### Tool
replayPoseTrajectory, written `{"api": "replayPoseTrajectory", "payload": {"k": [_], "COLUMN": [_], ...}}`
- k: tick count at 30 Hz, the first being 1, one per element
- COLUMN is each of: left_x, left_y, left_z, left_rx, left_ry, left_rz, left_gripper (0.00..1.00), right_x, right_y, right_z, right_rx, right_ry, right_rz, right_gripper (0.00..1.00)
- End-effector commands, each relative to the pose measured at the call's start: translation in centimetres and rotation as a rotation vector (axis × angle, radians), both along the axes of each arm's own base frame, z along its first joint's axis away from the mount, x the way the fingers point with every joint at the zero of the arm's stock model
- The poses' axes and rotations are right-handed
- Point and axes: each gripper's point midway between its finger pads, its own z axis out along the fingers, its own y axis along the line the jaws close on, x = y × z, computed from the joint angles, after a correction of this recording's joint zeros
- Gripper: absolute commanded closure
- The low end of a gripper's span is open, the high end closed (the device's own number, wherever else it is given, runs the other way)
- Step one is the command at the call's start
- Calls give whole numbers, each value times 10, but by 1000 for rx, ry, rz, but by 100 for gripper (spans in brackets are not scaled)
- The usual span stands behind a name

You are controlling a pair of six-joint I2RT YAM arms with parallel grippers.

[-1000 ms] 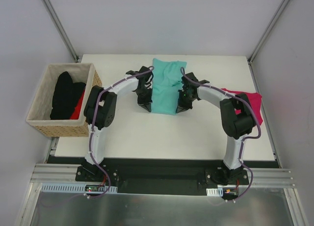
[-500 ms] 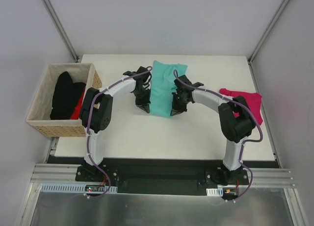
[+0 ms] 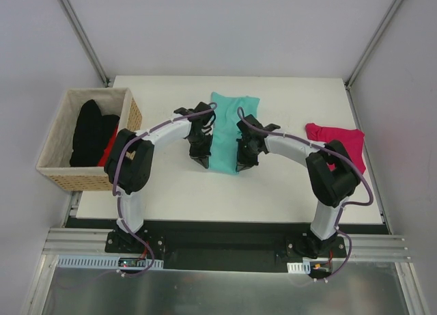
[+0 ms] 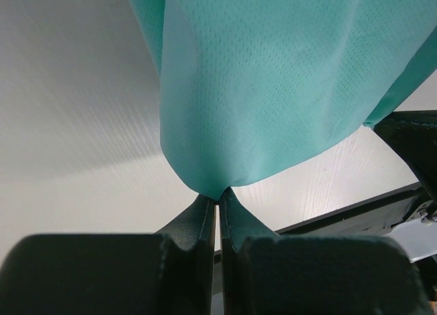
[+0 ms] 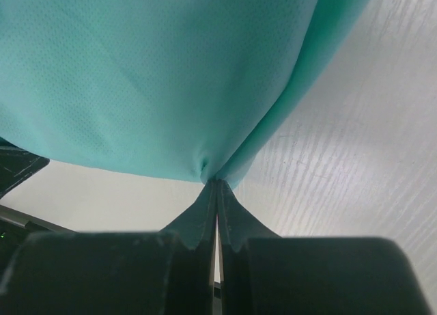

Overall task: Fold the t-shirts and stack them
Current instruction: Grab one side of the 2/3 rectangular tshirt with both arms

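Observation:
A teal t-shirt (image 3: 227, 130), folded into a long strip, lies mid-table with its near end lifted. My left gripper (image 3: 203, 160) is shut on its near left corner; the cloth (image 4: 273, 83) hangs from the fingertips (image 4: 208, 207) in the left wrist view. My right gripper (image 3: 240, 166) is shut on the near right corner; the cloth (image 5: 157, 76) hangs from the fingertips (image 5: 212, 195) in the right wrist view. A red t-shirt (image 3: 338, 144) lies folded flat at the table's right, partly under the right arm.
A wicker basket (image 3: 65, 178) stands at the table's left edge, holding black clothes (image 3: 91, 130) and a red one (image 3: 109, 151). The white table (image 3: 225, 192) ends at a black strip near the arm bases.
Both grippers have pulled the teal shirt's near end toward the arm bases and drawn closer together; the shirt has slid nearer and looks narrower.

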Motion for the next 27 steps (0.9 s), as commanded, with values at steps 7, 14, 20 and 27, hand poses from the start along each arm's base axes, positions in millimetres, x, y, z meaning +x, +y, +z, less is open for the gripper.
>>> {"api": "replayPoseTrajectory", "payload": {"k": [7,14,20,27], "left_x": [-27,-44,-59,-66], "left_y": [7,17,16,13], "left_z": [5,-1,-4,-6], "left_rx": [42,66,62,61], "left_ry": [5,27,48,59], "left_rz": [-7,2,-5,-23], "left_gripper": [100,100,100,100], "right_x": [-17,-26,-34,-39], "right_y": [7,8,15,17], "right_z": [14,19,22,17], "right_rx": [-16,-37,-42,-61], "right_ry": [-47,-59,-56,-43], "right_rz": [-29,-39,-31,-23], "right_gripper": [99,99,99,99]}}
